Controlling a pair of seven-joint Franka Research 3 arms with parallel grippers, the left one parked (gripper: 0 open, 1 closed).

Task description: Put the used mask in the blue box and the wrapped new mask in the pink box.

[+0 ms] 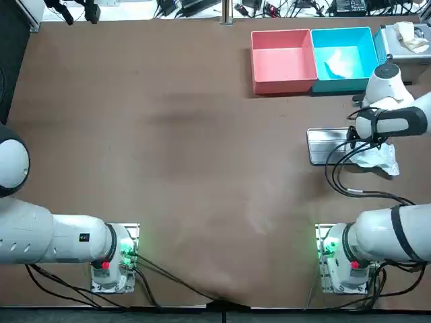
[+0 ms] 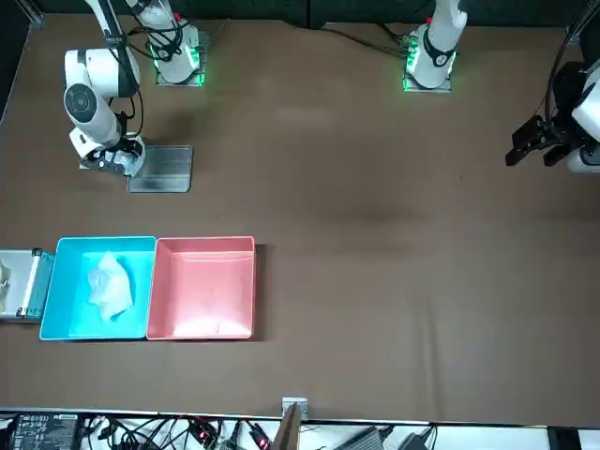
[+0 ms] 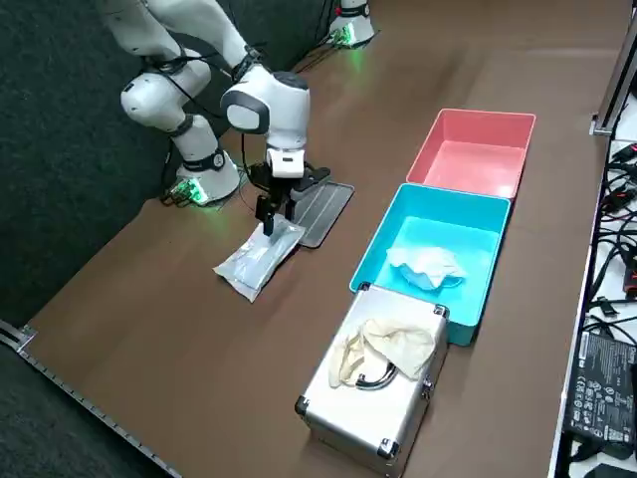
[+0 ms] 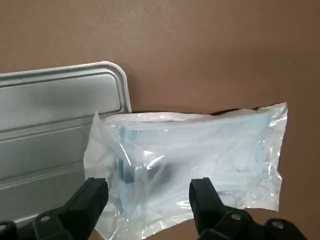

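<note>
the right gripper point(image 4: 149, 189), fingers spread apart, straddles one end of the wrapped new mask point(image 4: 215, 145).

pink box point(image 1: 283, 64) | blue box point(image 1: 363, 48) | used mask point(image 1: 342, 64) white | wrapped mask point(image 4: 200, 150) clear, pale blue | tool point(image 4: 149, 191) black | tray point(image 4: 50, 115) silver

The right gripper point(image 1: 361, 140) hangs over one end of the wrapped new mask point(image 1: 378, 159), just beside a metal tray point(image 1: 326, 145). Farther from the robot, the pink box point(image 1: 283, 62) touches the blue box point(image 1: 360, 48), which holds the used mask point(image 1: 341, 64).
</note>
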